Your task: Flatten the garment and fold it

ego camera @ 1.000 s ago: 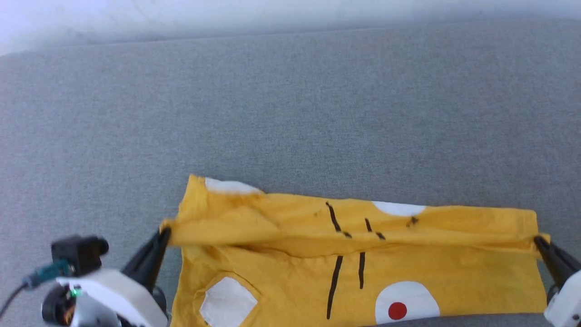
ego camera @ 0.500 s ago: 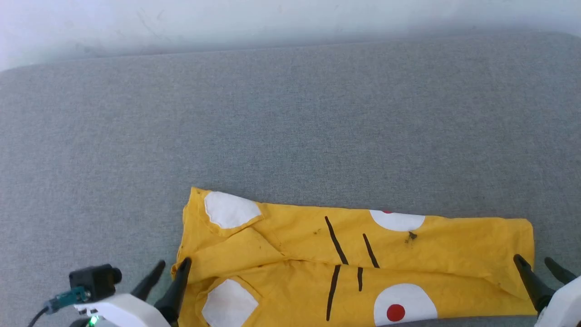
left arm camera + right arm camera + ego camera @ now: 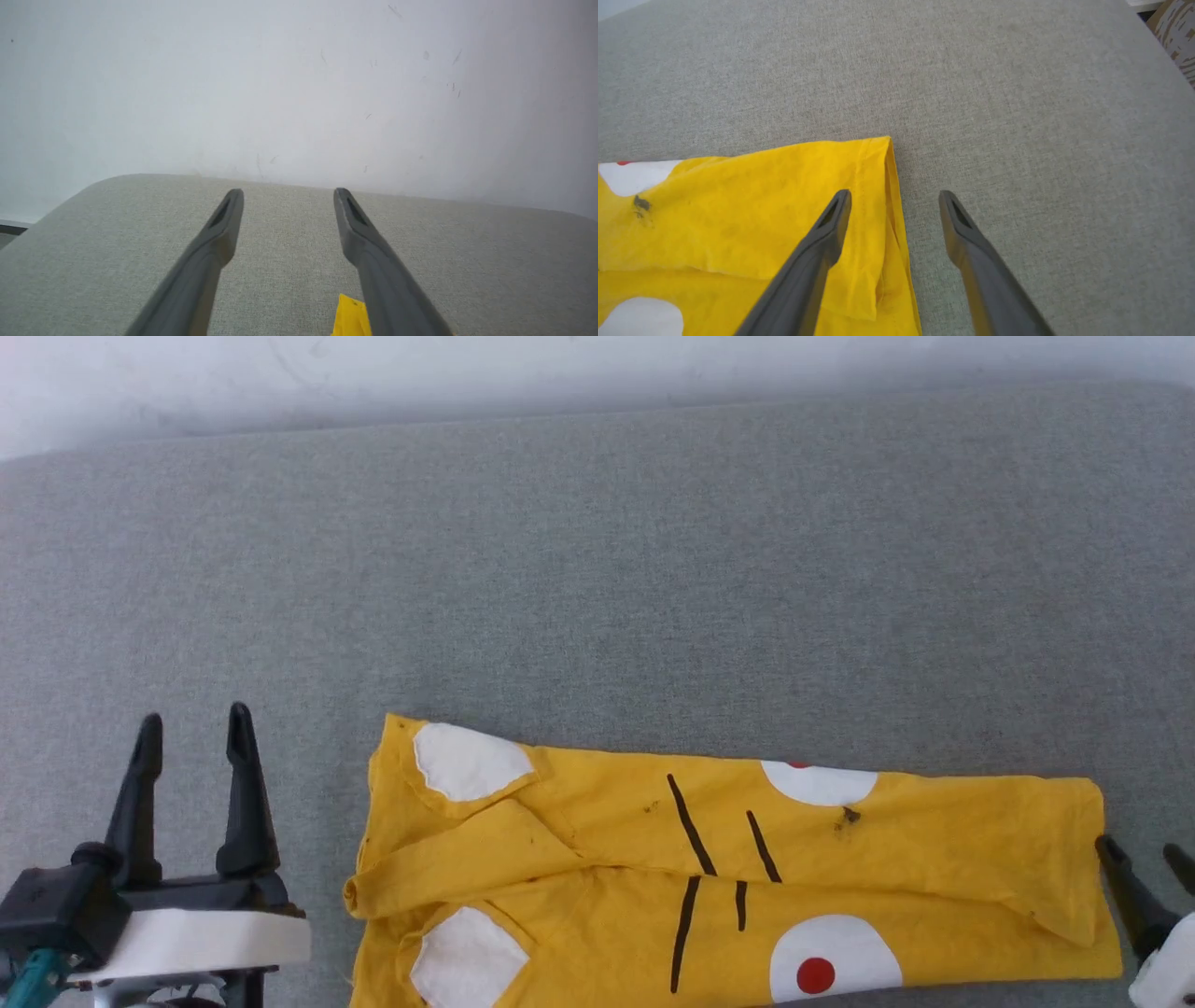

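1. Left gripper (image 3: 194, 714) stands with its two dark fingers spread wide and nothing between them, over bare grey cushion (image 3: 597, 569), apart from the garment's left edge.
2. Right gripper (image 3: 1141, 847) is also spread wide and empty. In the right wrist view one finger lies over the garment's right hem and the other over the cushion just beside it; whether the finger touches the cloth cannot be told.
3. The garment (image 3: 728, 868) lies between the two grippers at the near edge of the cushion, a long yellow band with one layer doubled over another along a crease.
4. Its print shows white patches, a red dot, thin black lines and a small dark mark (image 3: 848, 817).
5. A pale wall (image 3: 373, 373) rises behind the cushion.
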You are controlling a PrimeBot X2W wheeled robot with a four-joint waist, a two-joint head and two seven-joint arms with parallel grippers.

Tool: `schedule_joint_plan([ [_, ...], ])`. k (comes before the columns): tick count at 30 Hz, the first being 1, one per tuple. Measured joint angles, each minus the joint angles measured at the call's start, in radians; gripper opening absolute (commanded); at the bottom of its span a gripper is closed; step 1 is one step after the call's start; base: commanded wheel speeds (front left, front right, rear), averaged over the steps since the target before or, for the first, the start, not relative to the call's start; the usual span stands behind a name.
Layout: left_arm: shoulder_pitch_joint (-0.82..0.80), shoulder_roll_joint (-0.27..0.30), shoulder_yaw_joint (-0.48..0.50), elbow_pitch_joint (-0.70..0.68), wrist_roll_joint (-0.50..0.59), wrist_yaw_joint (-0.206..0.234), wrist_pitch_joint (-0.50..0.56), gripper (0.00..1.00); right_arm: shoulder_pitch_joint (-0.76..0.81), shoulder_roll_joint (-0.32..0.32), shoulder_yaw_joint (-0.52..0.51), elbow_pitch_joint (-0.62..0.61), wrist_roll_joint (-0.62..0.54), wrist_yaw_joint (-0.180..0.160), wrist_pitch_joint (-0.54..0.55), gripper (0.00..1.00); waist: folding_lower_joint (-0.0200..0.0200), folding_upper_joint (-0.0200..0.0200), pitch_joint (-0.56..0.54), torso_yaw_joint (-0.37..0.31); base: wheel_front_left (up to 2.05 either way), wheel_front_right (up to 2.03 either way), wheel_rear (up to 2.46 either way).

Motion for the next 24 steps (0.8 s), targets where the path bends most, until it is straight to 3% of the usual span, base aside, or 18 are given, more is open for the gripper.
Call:
schedule_joint_plan([
  [6,-0.003,-0.078,0.007,-0.027,0.188,0.008,-0.002,1.0,0.015,0.006,0.032,0.075,-0.052,0.0,-0.028,1.0,0.0,0.0,0.022,0.013,0.0,0.0,0.0],
  [14,-0.003,-0.15,0.014,0.014,0.226,-0.058,-0.002,1.0,0.01,0.005,0.06,0.171,-0.054,0.0,-0.061,0.97,-0.0001,0.0,0.032,0.036,0.0,0.0,0.0],
  [15,-0.003,-0.154,0.016,0.019,0.232,-0.066,-0.002,1.0,0.008,0.005,0.059,0.179,-0.047,0.0,-0.061,0.39,-0.0001,0.0,0.033,0.038,0.0,0.0,0.0],
  [16,-0.003,-0.159,0.019,0.023,0.237,-0.071,-0.002,1.0,0.006,0.005,0.057,0.186,-0.04,0.0,-0.062,0.0,-0.0001,0.0,0.034,0.041,0.0,0.0,0.0],
  [24,-0.004,-0.19,0.052,0.045,0.258,-0.115,-0.002,1.0,-0.015,0.002,0.047,0.197,-0.007,0.003,-0.064,0.0,0.0,0.0,0.027,0.046,0.0,0.0,0.0],
])
